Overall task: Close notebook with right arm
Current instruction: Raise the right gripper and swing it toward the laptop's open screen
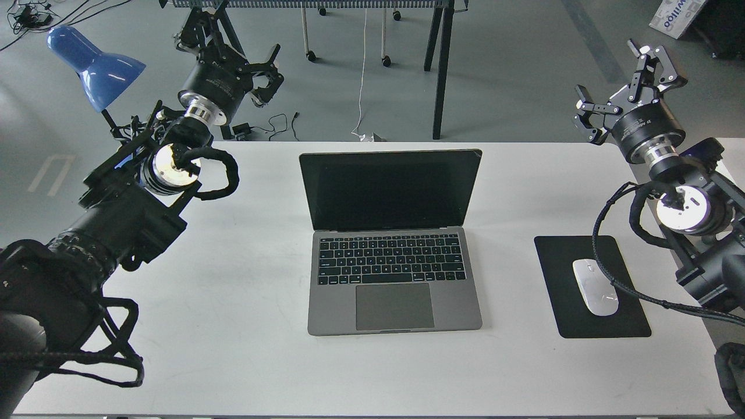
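Right gripper (pixel 625 87) hangs with its two fingers spread apart, holding nothing, up past the table's (pixel 244 349) far right corner and well clear of the notebook (pixel 391 244). Behind it the right arm (pixel 687 209) runs back along the table's right edge, its black cable looping over the mouse pad (pixel 559 291), where a white mouse (pixel 595 287) lies. The notebook sits open in the middle of the table, dark screen upright toward the far edge. Off the far left corner, the left gripper (pixel 265 73) also looks unclenched and empty, beside a blue lamp (pixel 93 67).
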